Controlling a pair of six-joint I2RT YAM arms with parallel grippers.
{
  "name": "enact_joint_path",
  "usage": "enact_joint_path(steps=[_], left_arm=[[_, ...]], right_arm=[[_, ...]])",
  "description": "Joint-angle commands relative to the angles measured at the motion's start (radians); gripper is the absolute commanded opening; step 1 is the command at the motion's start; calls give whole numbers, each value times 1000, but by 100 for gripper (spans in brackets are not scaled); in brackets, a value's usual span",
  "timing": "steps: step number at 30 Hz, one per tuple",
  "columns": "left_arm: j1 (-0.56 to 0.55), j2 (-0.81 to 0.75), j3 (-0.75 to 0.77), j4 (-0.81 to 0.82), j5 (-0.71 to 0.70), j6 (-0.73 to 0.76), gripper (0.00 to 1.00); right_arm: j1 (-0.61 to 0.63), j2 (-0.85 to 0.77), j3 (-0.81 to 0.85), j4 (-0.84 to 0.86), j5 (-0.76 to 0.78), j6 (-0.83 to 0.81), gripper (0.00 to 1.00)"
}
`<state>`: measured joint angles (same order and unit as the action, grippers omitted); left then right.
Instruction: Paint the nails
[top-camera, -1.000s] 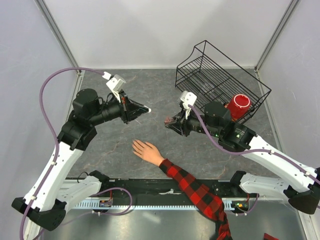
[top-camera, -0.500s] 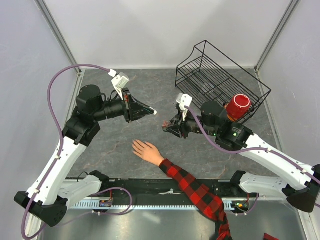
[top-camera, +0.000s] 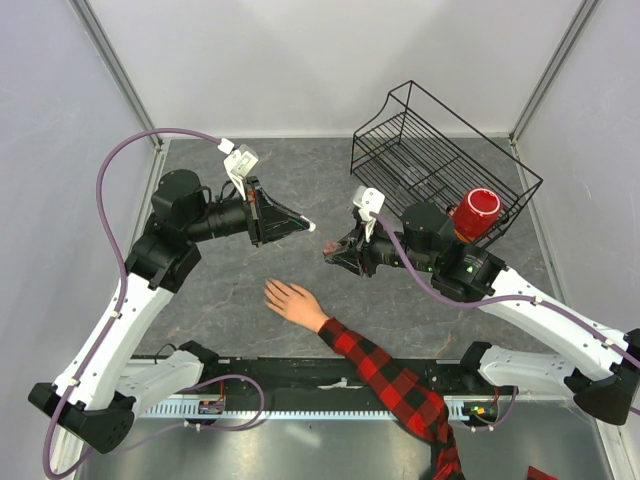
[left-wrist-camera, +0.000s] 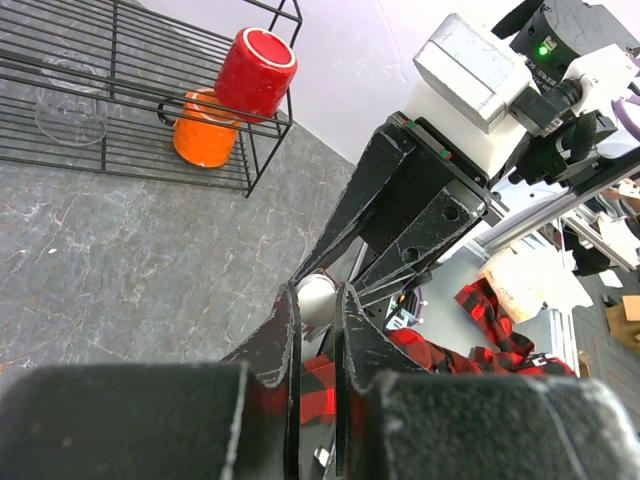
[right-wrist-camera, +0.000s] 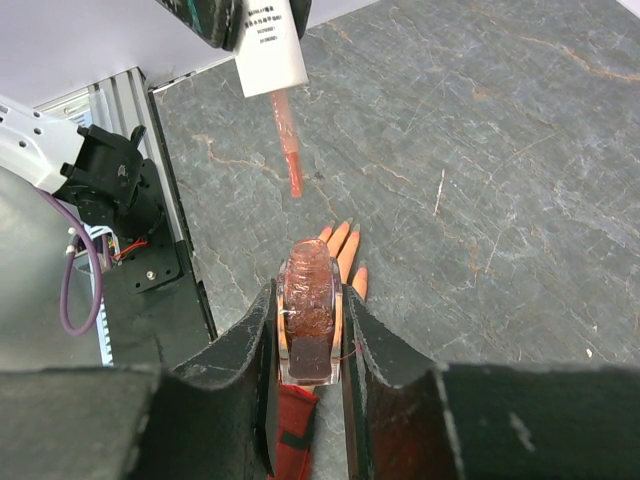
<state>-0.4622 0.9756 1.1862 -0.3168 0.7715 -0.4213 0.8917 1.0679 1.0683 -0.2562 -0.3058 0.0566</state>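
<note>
The pale hand (top-camera: 288, 300) lies flat on the grey table, fingers spread to the left, on an arm in a red-and-black plaid sleeve (top-camera: 385, 375). Its tiny nails (right-wrist-camera: 349, 224) show in the right wrist view, just beyond the bottle. My right gripper (top-camera: 331, 251) is shut on the small dark red bottle (right-wrist-camera: 308, 310), whose neck is open, above the hand's fingers (right-wrist-camera: 344, 248). My left gripper (top-camera: 308, 226) is shut on the white cap (left-wrist-camera: 318, 300). The cap (right-wrist-camera: 270, 55) carries a red-wet brush (right-wrist-camera: 289, 150) that points down towards the bottle, a short gap away.
A black wire rack (top-camera: 440, 160) stands at the back right, holding a red cup (top-camera: 477, 211), an orange cup (left-wrist-camera: 205, 128) and a clear glass (left-wrist-camera: 70, 100). A black rail (top-camera: 300, 375) runs along the near table edge.
Over the last second my left gripper moved slightly right towards my right gripper, which shifted a little left. Both have been nearly still for the last half second. The hand has not moved.
</note>
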Motion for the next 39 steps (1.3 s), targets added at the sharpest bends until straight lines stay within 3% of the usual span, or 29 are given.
enact_joint_path(steps=[1, 39], left_arm=[[-6, 3, -13, 39, 43, -33, 2], [-85, 90, 0, -16, 80, 19, 2]], right_arm=[[-4, -26, 18, 69, -26, 6, 0], [-2, -22, 18, 83, -50, -1, 0]])
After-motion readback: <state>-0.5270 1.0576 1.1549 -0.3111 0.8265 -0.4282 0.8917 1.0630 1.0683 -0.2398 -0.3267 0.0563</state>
